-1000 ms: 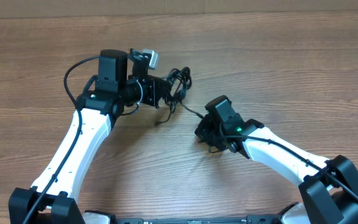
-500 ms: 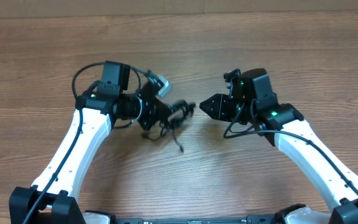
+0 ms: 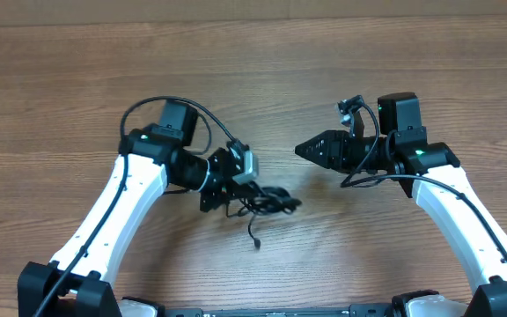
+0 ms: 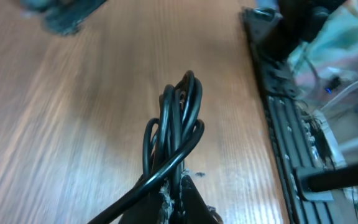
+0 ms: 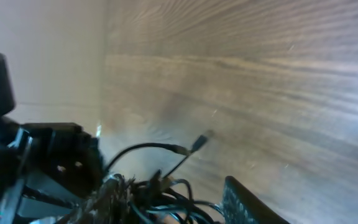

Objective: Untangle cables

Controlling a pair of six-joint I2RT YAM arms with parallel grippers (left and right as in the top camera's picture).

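Note:
The cables [image 3: 267, 202] are a small tangle of thin black cords in front of the left arm, with one loose end [image 3: 255, 243] trailing toward the near edge. My left gripper [image 3: 236, 195] is shut on them. In the left wrist view, several loops [image 4: 180, 118] stand up from the pinched fingers of the left gripper [image 4: 179, 200]. My right gripper [image 3: 299, 148] points left, apart from the tangle, its fingers spread and empty. In the right wrist view the right gripper [image 5: 171, 184] frames the cables [image 5: 166, 200] lying farther off, and a plug end [image 5: 201, 142] sticks out.
The wooden table [image 3: 368, 70] runs to a pale far edge at the top. The left arm's black body [image 5: 42, 155] fills the left of the right wrist view. A black rail of the robot's base [image 4: 284, 118] runs along the right of the left wrist view.
My right gripper let go of the cable, opened, and swung up and to the right. My left gripper carried the bundle toward the near edge and slightly right.

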